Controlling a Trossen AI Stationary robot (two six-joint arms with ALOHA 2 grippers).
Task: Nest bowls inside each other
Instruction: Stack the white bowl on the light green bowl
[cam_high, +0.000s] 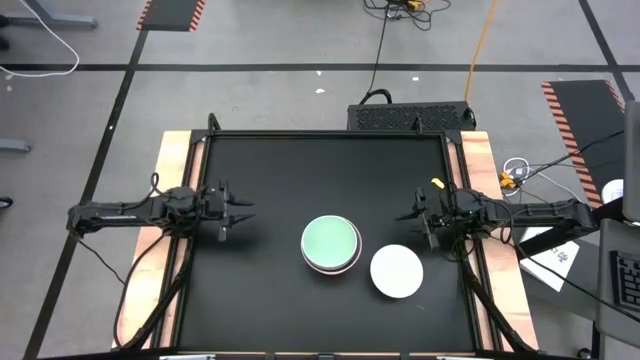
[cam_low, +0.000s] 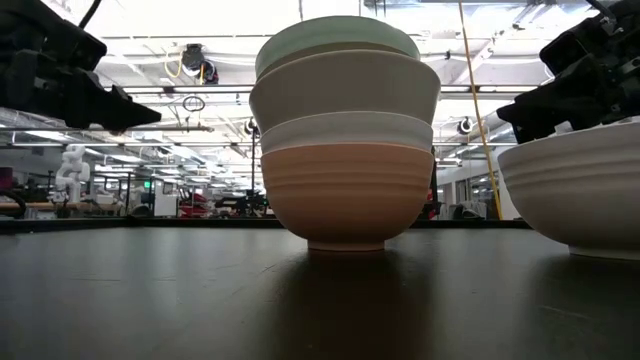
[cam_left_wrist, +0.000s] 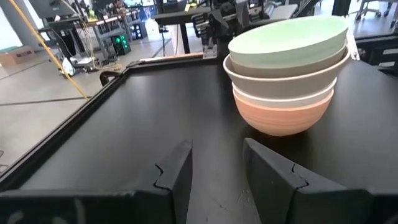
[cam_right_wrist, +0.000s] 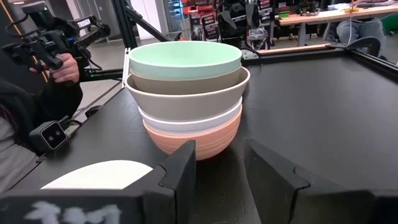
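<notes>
A stack of nested bowls (cam_high: 330, 243) stands near the table's middle on the foot of its salmon-orange bottom bowl (cam_low: 345, 200). Above that sit a white bowl, a beige-grey bowl (cam_right_wrist: 186, 93) and a mint green bowl (cam_left_wrist: 289, 40) on top. A single white bowl (cam_high: 397, 271) stands upright on the table just right of the stack, toward the near edge. My left gripper (cam_high: 244, 208) hovers open at the table's left, pointing level at the stack. My right gripper (cam_high: 403, 215) hovers open at the right, facing the stack. Neither has anything between its fingers.
The black table top has a raised frame (cam_high: 320, 134) along its edges and wooden strips (cam_high: 170, 200) at both sides. In the right wrist view a person's sleeve and hand with a device (cam_right_wrist: 53, 59) show beyond the table's edge. Bare table lies between each gripper and the bowls.
</notes>
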